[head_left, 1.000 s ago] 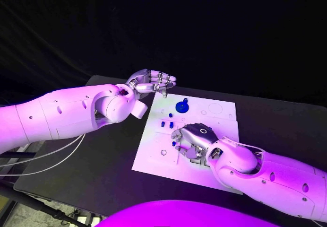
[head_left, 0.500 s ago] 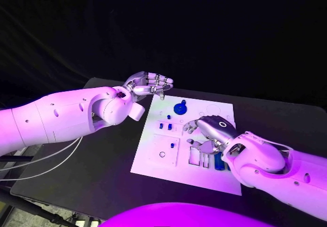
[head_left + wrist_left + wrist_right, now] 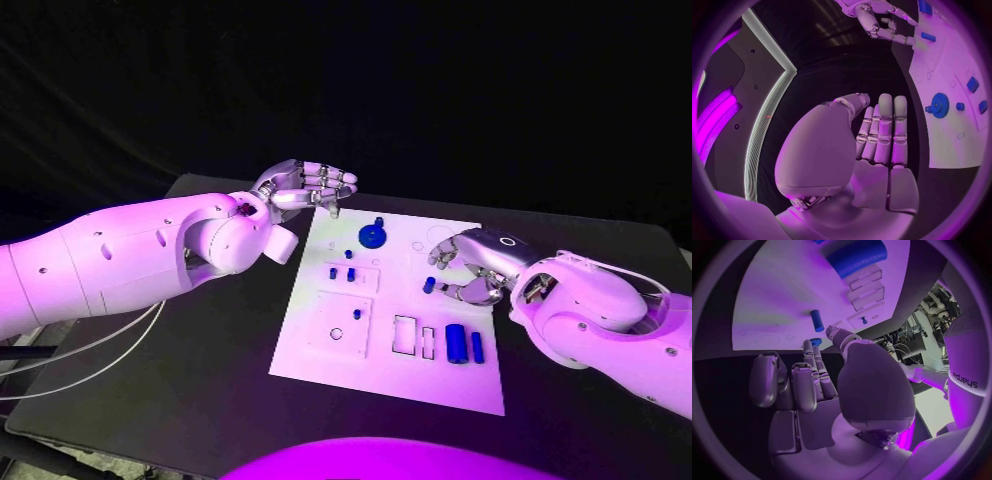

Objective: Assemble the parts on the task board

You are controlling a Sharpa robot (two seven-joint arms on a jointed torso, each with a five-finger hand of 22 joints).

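The white task board (image 3: 325,355) lies in the middle of the table. A blue gear (image 3: 372,236) and several small blue parts (image 3: 342,272) stand on its far half. Two blue pegs (image 3: 459,343) sit near its right edge. My right hand (image 3: 476,262) hovers over the board's right side. In the right wrist view nothing is pinched between its thumb and a fingertip. A small blue peg (image 3: 428,285) lies just left of the hand. My left hand (image 3: 310,185) hangs over the board's far left corner, fingers nearly straight, holding nothing.
Black table (image 3: 188,360) surrounds the board, with bare room on its left and near sides. Two open rectangular slots (image 3: 405,335) sit left of the blue pegs. The left wrist view shows the gear (image 3: 940,105) and my right hand (image 3: 879,22) beyond it.
My right hand has lifted off the board's middle and moved to the far right, uncovering the slots and the two blue pegs. The left hand has barely moved.
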